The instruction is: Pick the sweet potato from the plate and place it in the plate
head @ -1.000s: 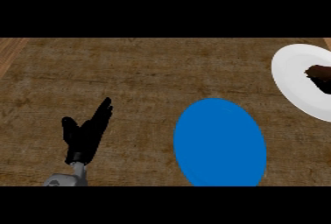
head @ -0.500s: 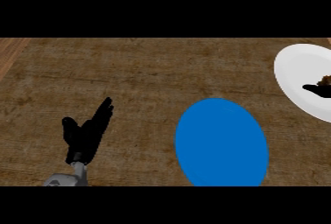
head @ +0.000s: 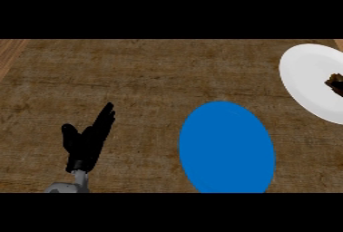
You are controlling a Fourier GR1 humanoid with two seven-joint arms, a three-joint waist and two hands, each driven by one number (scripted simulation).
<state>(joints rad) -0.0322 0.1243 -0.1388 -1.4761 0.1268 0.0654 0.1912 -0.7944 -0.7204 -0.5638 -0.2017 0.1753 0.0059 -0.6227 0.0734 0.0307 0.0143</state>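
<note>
The sweet potato cannot be picked out with certainty. The only candidate is a small dark shape [head: 334,84], brown-black and ragged in outline, at 3 o'clock in the head view and cut off by the right edge. It lies over the right part of the white plate [head: 307,74]. Whether this shape is the sweet potato, part of the right hand, or the two together cannot be told, so the right hand's state cannot be told either

The white plate sits at 2 o'clock, partly out of view at the right, and the rest of its visible face is bare. The blue plate [head: 227,147] lies at 7 o'clock from the white plate and at 5 o'clock in the view. It is near the white plate but not touching it, with a strip of counter between them, and its lower rim runs to the bottom of the scene. Nothing rests on its blue face

Well apart from both plates, at 8 o'clock in the view, the left hand [head: 87,141] stands over the brown wood-grain counter [head: 140,77]. It is wide, with straight fingers pointing toward 1 o'clock and the thumb held off to the side. It holds nothing and touches neither plate. Its grey forearm [head: 67,186] enters from the lower edge
</note>
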